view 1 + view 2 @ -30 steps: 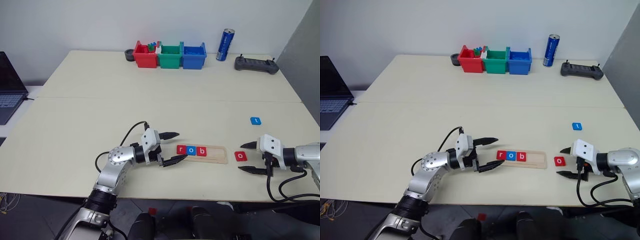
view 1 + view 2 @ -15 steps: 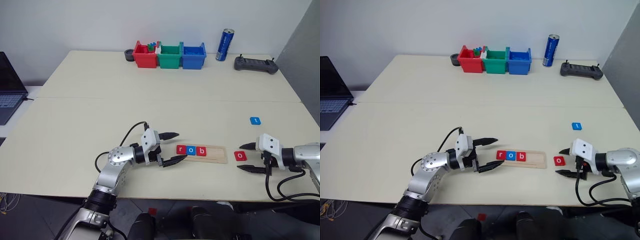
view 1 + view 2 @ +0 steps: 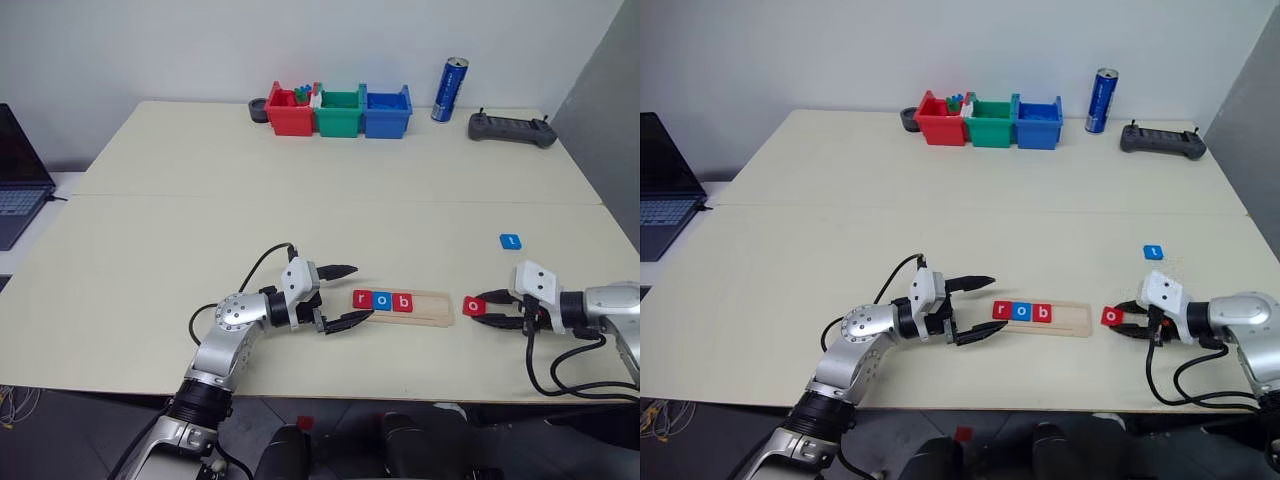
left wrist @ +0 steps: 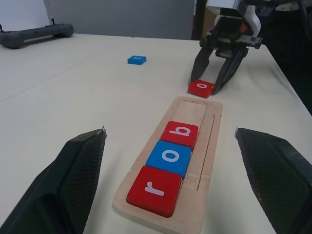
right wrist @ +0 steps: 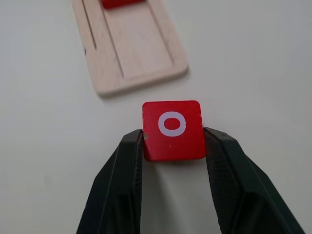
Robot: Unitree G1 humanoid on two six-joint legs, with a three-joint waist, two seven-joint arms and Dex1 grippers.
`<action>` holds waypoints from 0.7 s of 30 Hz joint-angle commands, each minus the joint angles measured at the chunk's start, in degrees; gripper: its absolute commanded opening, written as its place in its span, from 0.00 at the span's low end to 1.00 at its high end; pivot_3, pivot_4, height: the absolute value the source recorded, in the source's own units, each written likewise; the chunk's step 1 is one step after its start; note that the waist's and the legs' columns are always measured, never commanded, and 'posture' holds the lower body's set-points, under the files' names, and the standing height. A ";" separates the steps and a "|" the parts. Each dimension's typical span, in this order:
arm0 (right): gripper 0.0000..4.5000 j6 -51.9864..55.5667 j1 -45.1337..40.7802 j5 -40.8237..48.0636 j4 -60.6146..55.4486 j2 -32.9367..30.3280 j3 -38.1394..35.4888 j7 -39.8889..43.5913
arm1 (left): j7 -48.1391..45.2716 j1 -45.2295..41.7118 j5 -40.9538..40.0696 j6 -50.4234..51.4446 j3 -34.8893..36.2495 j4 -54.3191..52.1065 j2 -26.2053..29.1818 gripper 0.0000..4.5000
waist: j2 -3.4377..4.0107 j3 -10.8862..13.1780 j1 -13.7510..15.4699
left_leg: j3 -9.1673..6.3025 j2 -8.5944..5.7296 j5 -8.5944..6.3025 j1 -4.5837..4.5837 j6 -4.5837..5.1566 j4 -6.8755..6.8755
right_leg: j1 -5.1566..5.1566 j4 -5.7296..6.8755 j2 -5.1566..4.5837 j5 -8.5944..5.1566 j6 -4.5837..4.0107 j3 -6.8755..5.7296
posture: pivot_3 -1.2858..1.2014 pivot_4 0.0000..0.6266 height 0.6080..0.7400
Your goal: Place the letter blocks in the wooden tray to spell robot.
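Observation:
The wooden tray lies near the table's front edge and holds the letter blocks red r, blue o and red b at its left end. Its right part is bare. Just past the tray's right end, my right gripper is shut on a red o block, one finger on each side. I cannot tell whether the block is off the table. A blue t block lies farther back on the right. My left gripper stands open at the tray's left end, holding nothing.
Red, green and blue bins stand in a row at the back, with a blue can and a black controller to their right. A laptop sits off the left edge.
My right gripper has closed on the red o block and carried it a little left, toward the tray's right end. The left arm has not moved.

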 commanded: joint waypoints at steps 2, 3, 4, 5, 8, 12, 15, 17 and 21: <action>0.32 4.42 -2.02 3.36 -8.11 1.09 -0.87 -0.90 | -0.29 -0.21 -0.33 -0.49 0.32 -1.38 0.30 1.00 | 0.00 0.00 0.11 | -0.03 -0.01 0.00 -0.01 0.00 0.00 | 0.00 0.01 0.00 0.00 0.00 -0.02 | 0.52 0.24 1.00; 0.32 5.06 -2.30 3.42 -8.88 1.47 -0.28 -0.96 | -0.29 -0.33 -0.34 -0.47 0.32 -1.32 0.26 1.00 | 0.00 0.00 0.14 | -0.04 -0.01 0.00 -0.02 0.00 0.01 | 0.00 0.01 0.00 0.00 0.00 -0.03 | 0.52 0.24 1.00; 0.32 5.24 -2.46 3.14 -9.26 1.71 0.25 -0.91 | -0.30 -0.43 -0.36 -0.46 0.32 -1.30 0.23 1.00 | 0.00 0.00 0.17 | -0.04 -0.02 0.00 -0.03 0.00 0.01 | 0.00 0.00 -0.01 0.00 0.00 -0.03 | 0.52 0.24 1.00; 0.32 5.28 -2.58 2.84 -9.36 1.93 0.63 -0.95 | -0.28 -0.54 -0.37 -0.43 0.31 -1.27 0.17 1.00 | 0.00 0.00 0.23 | -0.03 -0.03 0.00 -0.03 0.00 0.01 | 0.00 0.00 -0.02 0.00 0.00 -0.03 | 0.52 0.24 1.00; 0.32 5.34 -3.38 2.10 -9.33 3.14 1.91 -1.44 | -0.24 -0.60 -0.31 -0.53 0.30 -1.18 0.11 1.00 | 0.00 0.00 0.35 | -0.04 -0.04 0.00 -0.03 0.00 0.01 | 0.00 0.00 -0.03 0.00 0.00 -0.04 | 0.52 0.24 1.00; 0.32 4.98 -4.55 0.79 -9.10 4.86 4.09 -1.78 | -0.13 -0.54 -0.28 -0.41 0.29 -1.32 0.11 1.00 | 0.00 0.00 0.23 | -0.03 -0.02 0.00 -0.02 0.00 0.01 | -0.02 0.03 -0.02 0.00 0.00 -0.03 | 0.52 0.24 1.00; 0.32 3.51 -5.20 -0.84 -8.06 5.78 5.73 -2.30 | -0.03 -0.48 -0.24 -0.38 0.28 -1.43 0.13 1.00 | 0.00 0.00 0.22 | -0.03 -0.03 0.00 -0.03 0.00 0.01 | -0.03 0.02 -0.02 0.00 0.00 -0.03 | 0.52 0.24 1.00; 0.32 3.40 -5.50 -1.22 -7.59 6.39 6.26 -2.37 | 0.04 -0.44 -0.20 -0.43 0.35 -1.46 0.20 1.00 | 0.00 0.00 0.28 | -0.05 -0.03 0.00 -0.03 0.00 0.01 | -0.03 0.03 -0.02 0.00 0.00 -0.04 | 0.52 0.24 1.00; 0.32 2.62 -6.17 -2.14 -6.22 6.51 7.11 -1.96 | -0.01 -0.54 -0.28 -0.49 0.73 -1.35 0.58 1.00 | 0.00 0.00 0.27 | -0.04 -0.03 0.00 -0.03 0.00 0.01 | -0.03 0.03 -0.03 0.00 0.00 -0.04 | 0.52 0.24 1.00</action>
